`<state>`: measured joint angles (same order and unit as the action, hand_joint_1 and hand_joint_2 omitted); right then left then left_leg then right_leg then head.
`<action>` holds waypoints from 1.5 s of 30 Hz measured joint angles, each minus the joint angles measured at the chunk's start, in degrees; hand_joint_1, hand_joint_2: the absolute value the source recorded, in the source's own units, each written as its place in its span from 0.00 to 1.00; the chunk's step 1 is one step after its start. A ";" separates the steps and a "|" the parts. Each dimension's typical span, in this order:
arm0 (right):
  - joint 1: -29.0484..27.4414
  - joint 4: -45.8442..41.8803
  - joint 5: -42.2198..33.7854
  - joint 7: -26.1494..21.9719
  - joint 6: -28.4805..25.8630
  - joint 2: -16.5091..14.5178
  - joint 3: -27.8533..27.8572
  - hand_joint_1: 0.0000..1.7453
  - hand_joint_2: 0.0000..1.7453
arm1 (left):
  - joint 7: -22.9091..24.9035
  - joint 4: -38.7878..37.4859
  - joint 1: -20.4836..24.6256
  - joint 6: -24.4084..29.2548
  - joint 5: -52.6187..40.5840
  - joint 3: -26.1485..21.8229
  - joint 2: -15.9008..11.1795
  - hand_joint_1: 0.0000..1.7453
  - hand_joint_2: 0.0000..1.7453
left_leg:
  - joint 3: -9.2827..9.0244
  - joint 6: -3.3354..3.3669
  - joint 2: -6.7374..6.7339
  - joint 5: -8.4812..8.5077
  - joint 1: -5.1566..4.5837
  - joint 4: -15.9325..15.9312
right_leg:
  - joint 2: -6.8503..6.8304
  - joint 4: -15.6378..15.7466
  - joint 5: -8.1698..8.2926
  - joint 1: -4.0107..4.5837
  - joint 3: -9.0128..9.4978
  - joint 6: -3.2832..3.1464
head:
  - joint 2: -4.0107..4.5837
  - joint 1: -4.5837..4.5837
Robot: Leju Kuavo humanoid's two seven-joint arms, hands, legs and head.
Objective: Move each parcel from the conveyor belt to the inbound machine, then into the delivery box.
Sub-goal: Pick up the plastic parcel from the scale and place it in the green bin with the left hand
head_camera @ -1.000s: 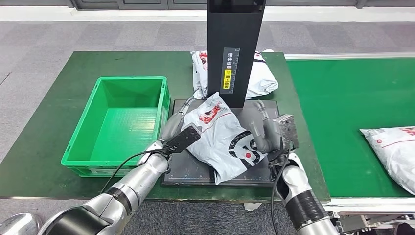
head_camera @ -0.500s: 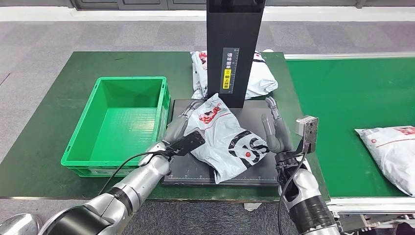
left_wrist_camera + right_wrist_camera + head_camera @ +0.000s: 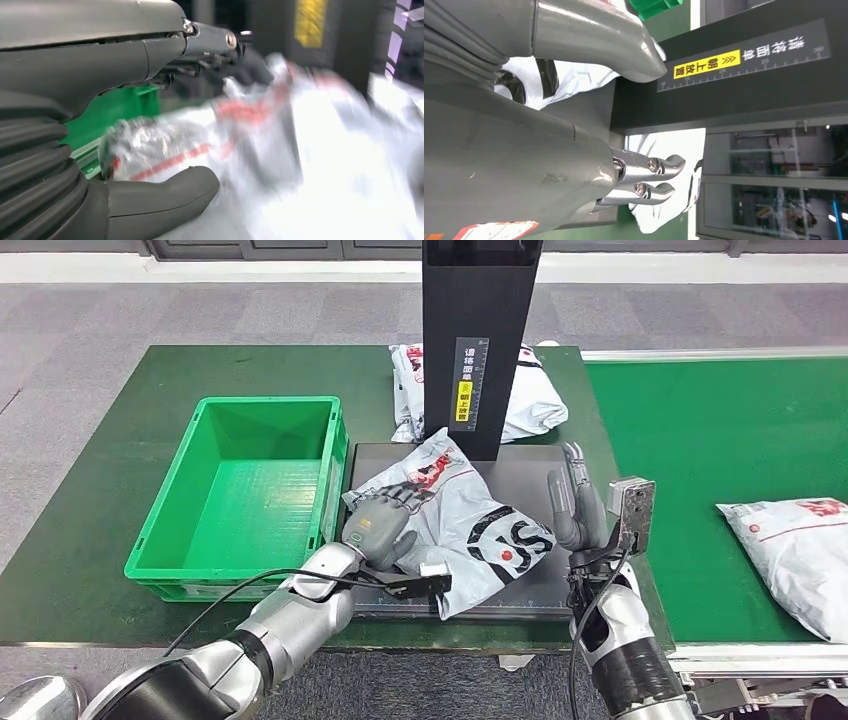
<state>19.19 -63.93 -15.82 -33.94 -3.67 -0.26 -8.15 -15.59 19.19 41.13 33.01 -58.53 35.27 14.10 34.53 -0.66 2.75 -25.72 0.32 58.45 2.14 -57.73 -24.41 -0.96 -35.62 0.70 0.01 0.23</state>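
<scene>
Since a second ago the left hand (image 3: 381, 523) has turned over onto the crumpled white plastic parcel (image 3: 470, 530) on the inbound machine's dark flat platform (image 3: 520, 475) — fingers curled on it — while the right hand (image 3: 577, 508) drew off, fingers apart. Left wrist view: blurred parcel (image 3: 300, 165) beneath the fingers (image 3: 220, 42). Right wrist view: fingers (image 3: 649, 177) spread, holding nothing.

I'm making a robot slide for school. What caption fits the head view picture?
Robot's left hand rests on a white parcel on the black inbound machine, right hand open beside it, green delivery box waiting.
</scene>
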 joint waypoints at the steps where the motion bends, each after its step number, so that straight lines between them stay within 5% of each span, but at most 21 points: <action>1: 0.33 0.73 -0.19 -0.04 0.16 0.00 0.00 0.00 0.00 | 0.50 -0.32 -0.11 -0.19 -0.99 1.19 0.00 1.00 1.00 | 0.00 0.00 0.00 0.00 0.00 0.00 | 0.00 0.00 0.00 0.00 0.00 0.00 | 0.01 0.00; 8: 1.01 3.85 -0.78 -0.21 0.42 0.00 0.00 0.00 0.00 | 0.48 -1.18 -0.34 1.26 -0.50 4.15 0.08 1.00 1.00 | -0.01 0.00 0.01 0.01 0.00 0.00 | -0.01 0.00 0.00 0.01 0.01 0.00 | 0.01 0.01; 13: 1.02 4.89 -1.37 -0.14 -0.22 -0.02 0.00 0.00 0.00 | -4.15 0.87 -0.82 6.23 2.68 1.98 0.13 1.00 1.00 | 0.00 0.00 0.03 0.01 0.01 0.00 | -0.01 0.00 0.00 0.01 0.00 0.00 | 0.01 0.01; 21: 1.93 6.60 -2.23 0.20 -0.53 -0.64 0.00 0.00 0.00 | -22.78 10.37 -1.78 7.05 2.94 -23.28 3.73 1.00 1.00 | 0.01 0.00 -0.02 0.01 0.00 0.00 | 0.01 0.00 0.01 0.00 0.00 0.00 | 0.02 0.01; 29: 2.63 7.98 -1.62 0.08 -0.78 -1.10 0.00 0.00 0.00 | -24.47 22.92 -1.74 7.10 -7.64 -40.90 4.88 1.00 1.00 | -0.02 -0.03 -0.04 0.03 0.03 -0.01 | 0.04 -0.03 0.01 0.03 -0.01 -0.01 | -0.01 0.01; 34: 2.84 8.13 -1.30 0.10 -0.87 -1.11 0.00 0.00 0.00 | -24.45 28.02 -1.77 7.10 -10.76 -47.41 4.80 1.00 1.00 | 0.01 -0.02 0.01 0.03 0.04 -0.01 | 0.04 -0.03 0.01 0.03 0.00 -0.01 | 0.00 0.01; 39: 2.17 7.80 -0.96 0.45 -1.41 -1.05 0.15 0.00 0.00 | -19.43 34.18 -2.22 7.10 -21.75 -52.71 3.10 1.00 1.00 | -0.01 -0.03 -0.05 0.02 0.03 -0.02 | 0.06 -0.03 0.01 0.02 -0.02 -0.01 | 0.00 0.01; 45: -1.45 4.72 -1.01 1.51 -1.53 -0.66 0.97 0.00 0.00 | 3.29 33.59 -2.47 7.10 -26.11 -52.36 -5.40 1.00 1.00 | -0.07 -0.05 -0.10 0.03 0.07 -0.08 | 0.10 -0.03 -0.03 0.09 -0.07 -0.06 | 0.01 0.01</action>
<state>17.74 -59.21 -16.83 -32.43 -5.20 -0.92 -7.19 -12.30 52.78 38.66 40.11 -84.64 -17.09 8.70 34.46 -0.71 2.65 -25.69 0.39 58.37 2.24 -57.76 -24.43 -0.87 -35.70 0.64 0.01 0.24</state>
